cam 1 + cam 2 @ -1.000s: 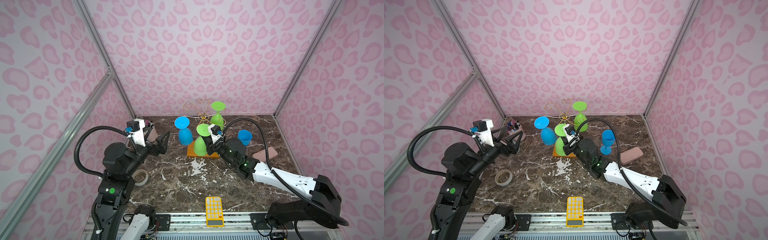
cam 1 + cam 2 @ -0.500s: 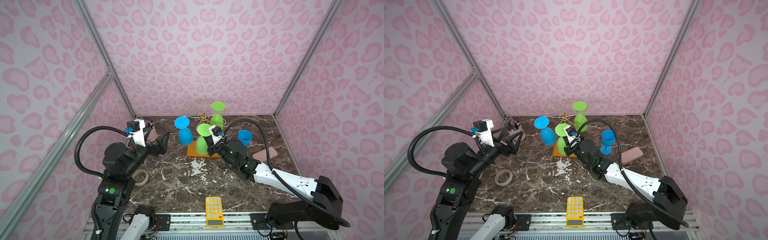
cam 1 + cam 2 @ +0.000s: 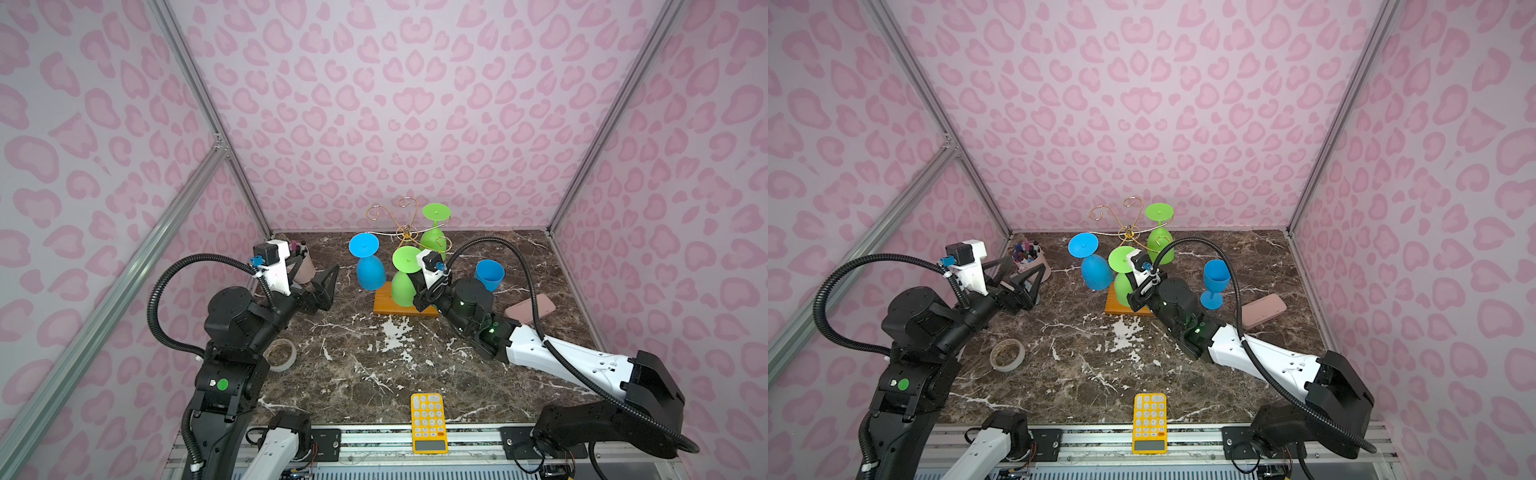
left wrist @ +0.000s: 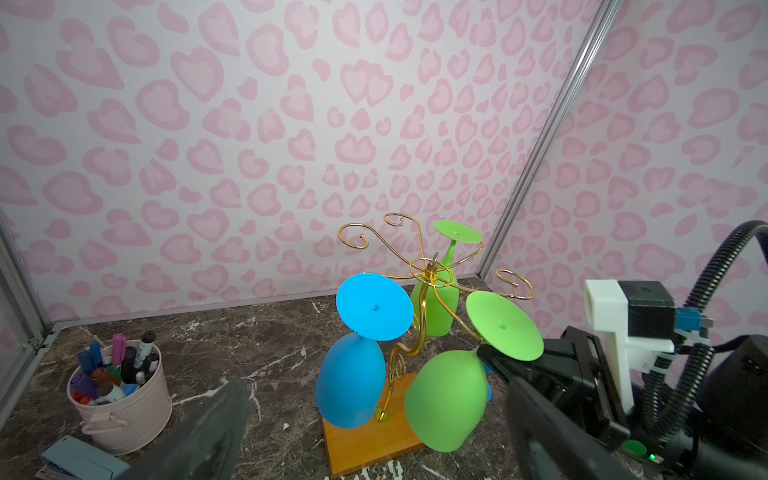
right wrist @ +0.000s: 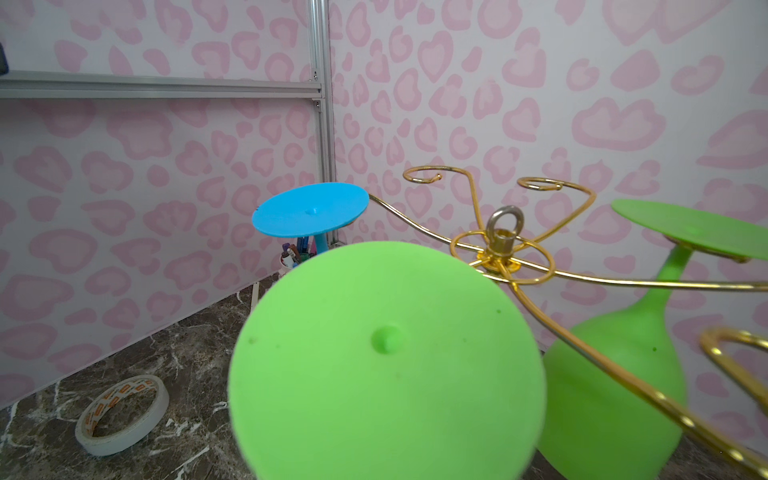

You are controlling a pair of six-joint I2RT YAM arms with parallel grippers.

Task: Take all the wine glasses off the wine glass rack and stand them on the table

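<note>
right gripper (image 4: pixel 485 354): jaws had closed over the last second, pinching the stem of the near green wine glass (image 4: pixel 446 399)
green wine glass: still hung upside down on the wine glass rack (image 3: pixel 384 306)
left gripper (image 3: pixel 1017 277): wide open, empty, unmoved

Pink heart-print walls (image 3: pixel 374 104), silver aluminium frame posts (image 3: pixel 203 104), dark brown marble tabletop (image 3: pixel 365 365) with white veins

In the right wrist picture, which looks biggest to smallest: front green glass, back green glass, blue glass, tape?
1. Front green glass, huge because it is nearest the camera.
2. Back green glass.
3. Blue glass and tape look alike; only the blue foot shows.
</note>
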